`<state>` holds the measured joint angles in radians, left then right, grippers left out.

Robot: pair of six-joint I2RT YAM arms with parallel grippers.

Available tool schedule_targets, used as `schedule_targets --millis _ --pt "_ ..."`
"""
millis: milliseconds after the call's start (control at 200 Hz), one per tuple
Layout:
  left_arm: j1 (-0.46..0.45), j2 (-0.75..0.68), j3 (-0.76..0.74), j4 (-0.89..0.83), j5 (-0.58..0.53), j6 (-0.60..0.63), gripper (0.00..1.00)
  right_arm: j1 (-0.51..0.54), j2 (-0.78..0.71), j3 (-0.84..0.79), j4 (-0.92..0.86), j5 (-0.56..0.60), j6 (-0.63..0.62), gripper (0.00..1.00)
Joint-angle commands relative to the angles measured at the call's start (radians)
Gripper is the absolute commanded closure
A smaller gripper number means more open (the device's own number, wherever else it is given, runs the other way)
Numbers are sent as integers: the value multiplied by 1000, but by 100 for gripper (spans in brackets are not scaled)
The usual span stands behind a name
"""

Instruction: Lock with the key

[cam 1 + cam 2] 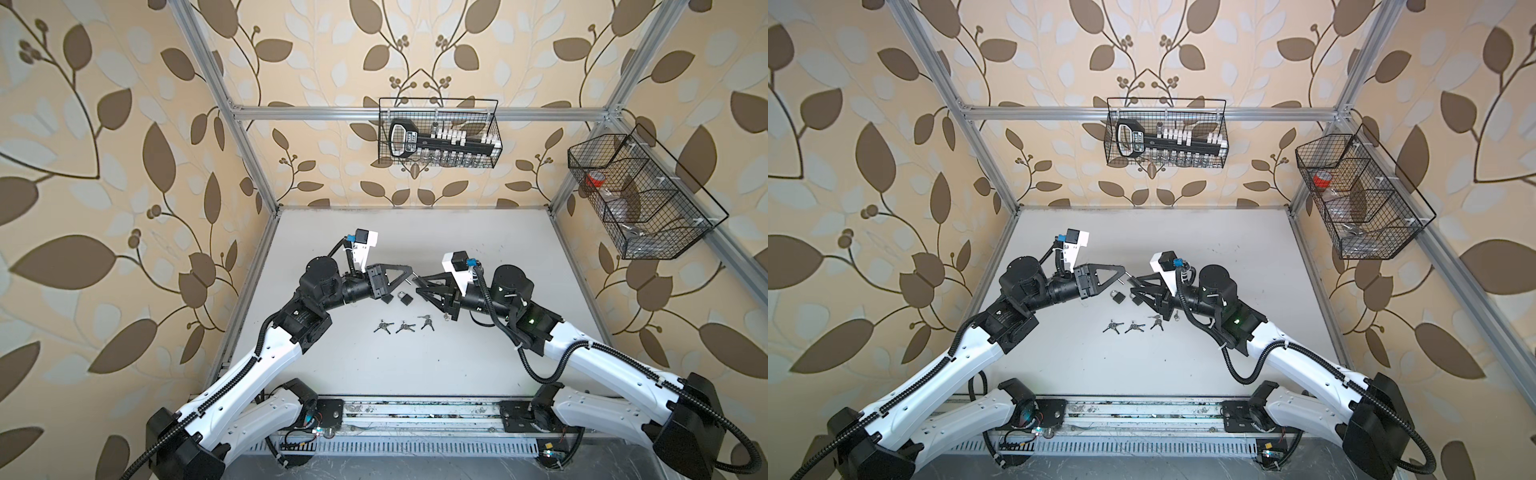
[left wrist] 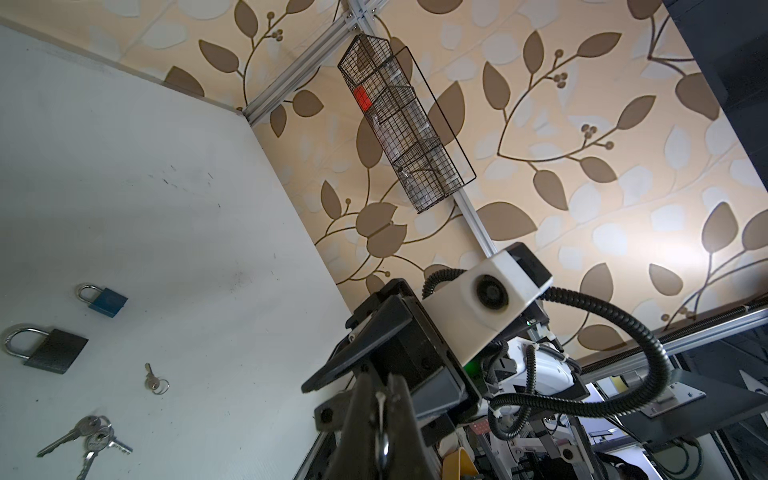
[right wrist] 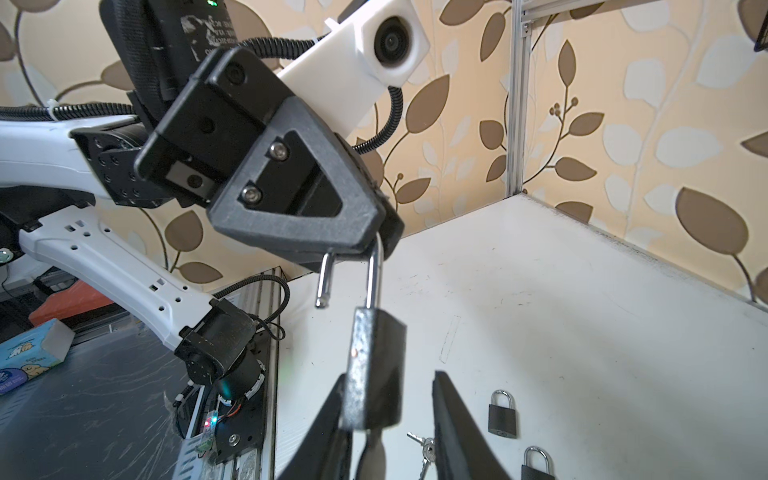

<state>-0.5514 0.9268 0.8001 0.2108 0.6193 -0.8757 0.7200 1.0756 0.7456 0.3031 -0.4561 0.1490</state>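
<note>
Found the left gripper (image 3: 365, 245) pinched shut on the silver shackle of an unlatched padlock (image 3: 376, 374), raised over the middle of the bench (image 1: 457, 232), body hanging down, free shackle leg out of the body. Found the right gripper (image 3: 390, 378) parted around that body: one finger (image 3: 328, 419) against or just beside it, contact impossible to judge, the other finger (image 3: 453, 419) apart from it with a clear gap. Could barely pick out the padlock in both top views, only a silver glint between the meeting gripper tips. Counted three key bunches (image 1: 405, 327) in a row on the bench, on the front-edge side of the grippers. Noted a single key (image 2: 153, 380) on a ring, in the open in the left wrist view. Noted a blue padlock (image 2: 106, 300) and a dark padlock (image 2: 52, 349) lying flat near mid-bench below the grippers. Saw one of these cut off at the picture's edge in the right wrist view.
</note>
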Motion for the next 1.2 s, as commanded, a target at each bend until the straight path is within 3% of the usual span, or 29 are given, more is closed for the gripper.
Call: schedule_targets --millis 0,270,600,900,1195 --pt "-12 -5 16 73 3 -8 100 4 -5 34 14 -5 -3 68" --pt "-12 4 19 70 7 -8 100 5 -28 15 57 -8 15 62" --pt "-14 3 18 72 3 -11 100 4 -23 12 33 -3 18 73" --pt "-14 7 22 73 10 -11 100 4 -8 15 32 -5 23 68" --pt "-16 1 24 68 11 -6 100 5 -7 19 28 -1 30 81"
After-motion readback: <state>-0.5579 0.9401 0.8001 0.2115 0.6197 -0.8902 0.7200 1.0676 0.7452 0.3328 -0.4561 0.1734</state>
